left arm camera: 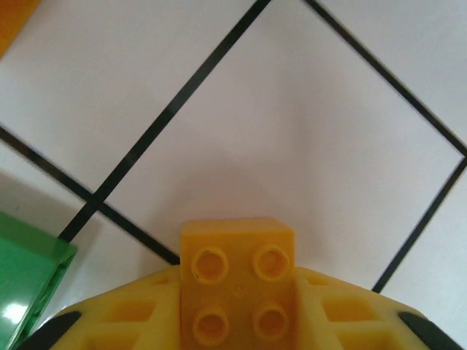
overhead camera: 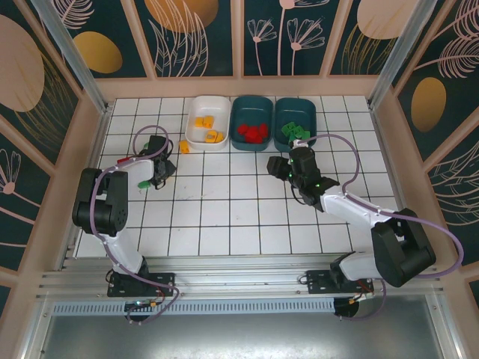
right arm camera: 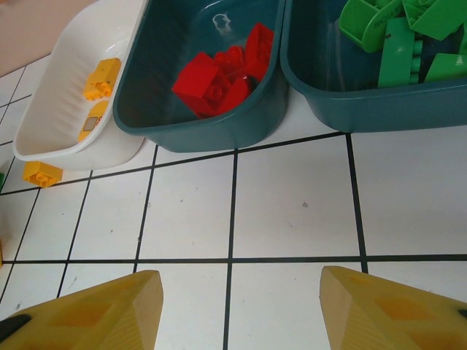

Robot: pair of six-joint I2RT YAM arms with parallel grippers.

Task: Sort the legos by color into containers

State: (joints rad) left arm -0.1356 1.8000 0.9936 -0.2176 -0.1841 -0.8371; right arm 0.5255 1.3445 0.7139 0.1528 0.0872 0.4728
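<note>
Light: bright, even, came from overhead. Shadows: were soft and short on the white worktop [overhead camera: 224, 217]. Glare: small highlights showed inside the middle teal bin [right arm camera: 211, 135]. Focus: the yellow brick [left arm camera: 237, 281], close to the left wrist lens, looked slightly soft.

The table [overhead camera: 224, 217] is white tile ruled with a black grid. At its far side the left bin [overhead camera: 217, 108] is white and carries yellow-orange bricks [overhead camera: 200, 121]. The middle bin [overhead camera: 252, 107] and the right bin [overhead camera: 296, 107] are dark teal, with red bricks [overhead camera: 253, 133] and green bricks [overhead camera: 293, 132] (a bright, glossy green). The right gripper [right arm camera: 241, 310] has yellow fingers [right arm camera: 379, 310]. In the left gripper [left arm camera: 237, 321] a yellow-orange brick [left arm camera: 237, 281] shows deeper than the pale yellow around it. The walls [overhead camera: 202, 37] are dark teal, patterned with gold ovals and pale pink leaf outlines.
</note>
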